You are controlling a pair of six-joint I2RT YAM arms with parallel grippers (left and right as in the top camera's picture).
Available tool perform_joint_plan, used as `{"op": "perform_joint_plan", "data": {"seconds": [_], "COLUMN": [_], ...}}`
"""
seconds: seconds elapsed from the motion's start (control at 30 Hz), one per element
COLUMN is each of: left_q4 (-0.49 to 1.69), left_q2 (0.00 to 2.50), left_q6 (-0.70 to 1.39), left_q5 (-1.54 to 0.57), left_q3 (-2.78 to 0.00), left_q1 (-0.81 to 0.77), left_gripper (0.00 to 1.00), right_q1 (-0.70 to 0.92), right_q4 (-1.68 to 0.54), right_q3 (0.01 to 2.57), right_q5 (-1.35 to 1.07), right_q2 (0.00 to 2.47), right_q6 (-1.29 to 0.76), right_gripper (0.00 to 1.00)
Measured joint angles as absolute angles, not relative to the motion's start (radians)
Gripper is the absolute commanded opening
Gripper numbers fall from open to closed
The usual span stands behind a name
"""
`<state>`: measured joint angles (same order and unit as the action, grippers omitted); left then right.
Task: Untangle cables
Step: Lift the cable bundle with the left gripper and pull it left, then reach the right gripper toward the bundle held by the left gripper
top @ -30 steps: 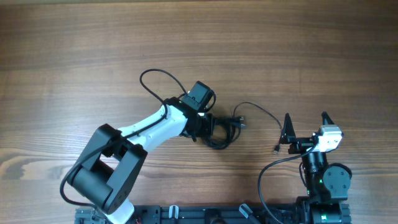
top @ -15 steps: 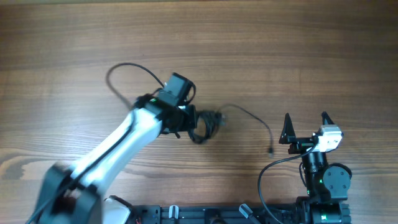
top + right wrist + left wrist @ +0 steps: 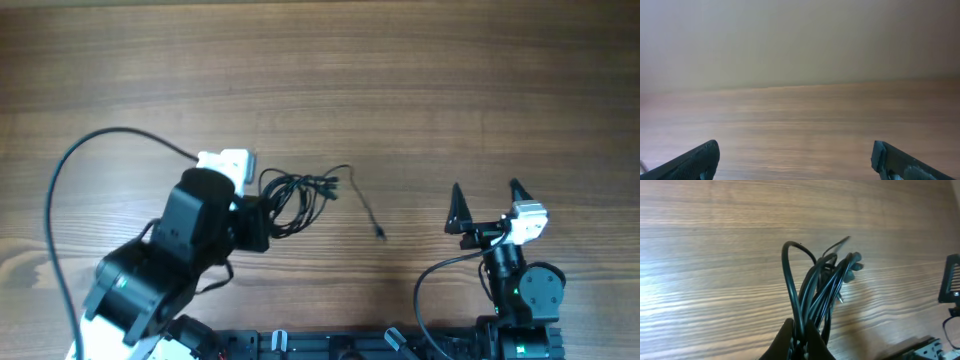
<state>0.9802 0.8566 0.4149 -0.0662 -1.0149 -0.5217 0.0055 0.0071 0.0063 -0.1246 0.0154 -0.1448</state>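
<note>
The cables (image 3: pixel 297 193) are a bundle of thin black cords held up left of the table's middle. One loose strand trails right from it to a small plug (image 3: pixel 380 234). My left gripper (image 3: pixel 262 212) is shut on the bundle's left end. In the left wrist view the cables (image 3: pixel 821 282) rise in loops from between the pinched fingertips of the left gripper (image 3: pixel 801 333). My right gripper (image 3: pixel 486 197) stands open at the front right, well apart from the plug. In its own view the right gripper (image 3: pixel 797 161) has only bare wood between its fingers.
The wooden table (image 3: pixel 420 90) fills the overhead view. A thick black camera cord (image 3: pixel 58 190) arcs out to the left of the left arm. Another thick cord (image 3: pixel 428 277) loops beside the right arm's base. A black rail (image 3: pixel 330 345) runs along the front edge.
The left arm has drawn back to the left and up, dragging the bundle with it. The loose strand and plug followed leftward. The right arm has stayed put.
</note>
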Motion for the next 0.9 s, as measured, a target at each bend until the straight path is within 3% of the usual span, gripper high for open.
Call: {"op": "perform_joint_plan", "data": {"seconds": [0.1,0.3,0.47,0.6,0.77,0.9], "left_q4": [0.984,0.954,0.94,0.902,0.872,0.871], "left_q2": [0.839,0.892,0.96,1.008,1.023,1.023], "left_q6": [0.412,0.412,0.412,0.412,0.412,0.412], "left_q5": [-0.05,-0.072,-0.114,-0.152,-0.167,-0.167], "left_q3": [-1.015,-1.015,-1.015,-1.015,-1.015,-1.015], "left_q1": [-0.522,-0.522,-0.522,-0.522,-0.522,-0.522], "left_gripper": [0.04,0.04,0.04,0.04,0.04,0.04], "right_q1": [0.006,0.006,0.006,0.006,0.006,0.006], "right_q4": [0.019,0.023,0.04,0.03,0.022,-0.014], "right_q3": [0.006,0.006,0.006,0.006,0.006,0.03], "right_q5": [-0.225,-0.314,-0.307,-0.327,-0.478,-0.535], "right_q2": [0.015,0.015,0.016,0.016,0.016,0.067], "right_q6": [-0.495,-1.568,-1.935,-1.989,-1.396,-1.148], "right_gripper": [1.0,1.0,1.0,1.0,1.0,1.0]}}
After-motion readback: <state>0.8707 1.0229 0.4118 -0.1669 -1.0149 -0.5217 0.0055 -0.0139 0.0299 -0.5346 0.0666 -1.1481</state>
